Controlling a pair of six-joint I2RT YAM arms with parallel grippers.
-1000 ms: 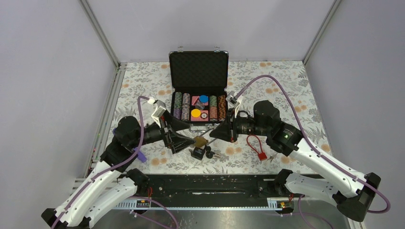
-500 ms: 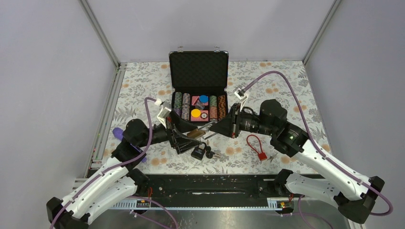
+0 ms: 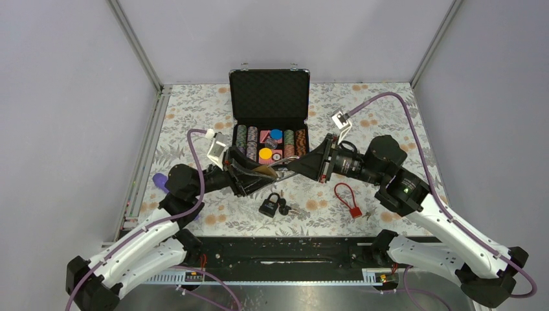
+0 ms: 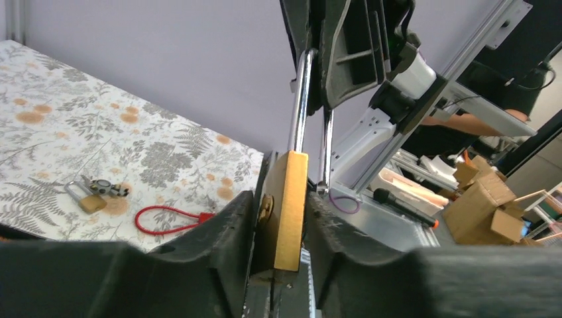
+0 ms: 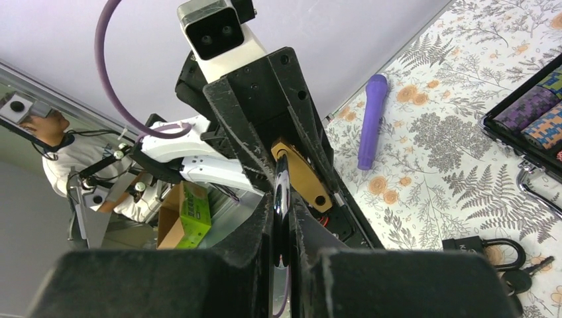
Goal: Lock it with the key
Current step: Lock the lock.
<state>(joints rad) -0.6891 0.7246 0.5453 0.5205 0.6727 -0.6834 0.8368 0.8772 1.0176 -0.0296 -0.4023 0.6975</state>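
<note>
The left tool [image 4: 278, 228] is closing around the body of the brass padlock [image 4: 288, 192], held above the floral counter [image 3: 388, 116] just before the open chip case [image 3: 268, 97], while the right tool [image 5: 281, 205] grips its chrome shackle [image 4: 301, 93].

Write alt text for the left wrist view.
A brass padlock stands upright, between the closing left fingers, while the right fingers above grip its shackle. At left on the floral table lie a small padlock with keys and a red cable lock.
</note>
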